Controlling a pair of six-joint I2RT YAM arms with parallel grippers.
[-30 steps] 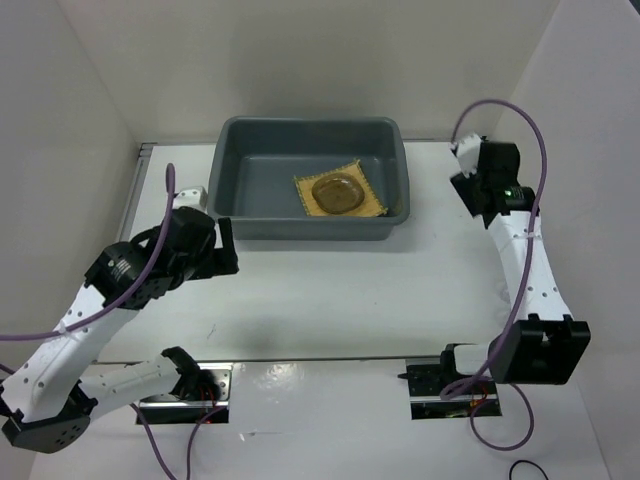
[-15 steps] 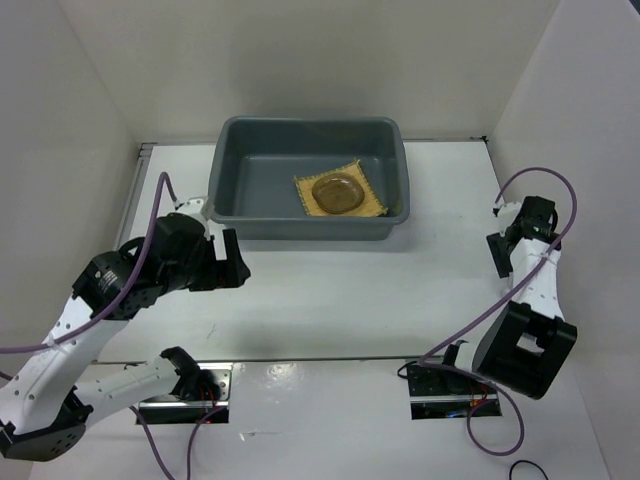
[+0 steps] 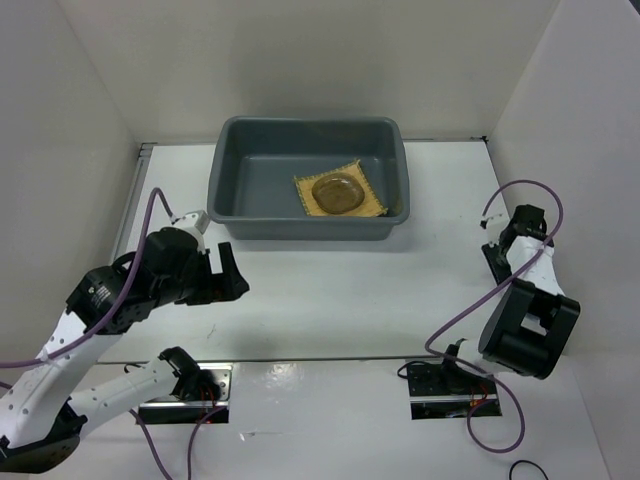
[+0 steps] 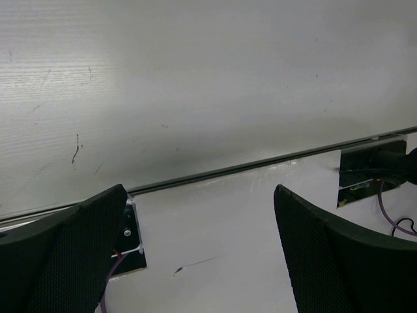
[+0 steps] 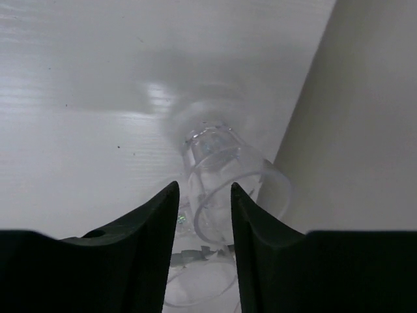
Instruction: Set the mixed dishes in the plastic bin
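The grey-blue plastic bin stands at the back centre. In it lies a yellow woven mat with a round see-through plate on top. A small clear cup lies on the table close to the right wall. My right gripper is low over it, jaws partly closed, astride the cup's left wall with a thin gap still showing. From the top view that gripper sits by the right wall and the cup is hidden. My left gripper hangs wide open and holds nothing, over the near-left table.
The right side wall stands right beside the cup. A dark strip crosses the table near the front, with the arms' mounting plates in front of it. A purple cable loops over the right arm.
My right arm swung from beside the bin's back right down to the right wall, and its jaws narrowed. The left arm moved slightly toward the near side, still open.
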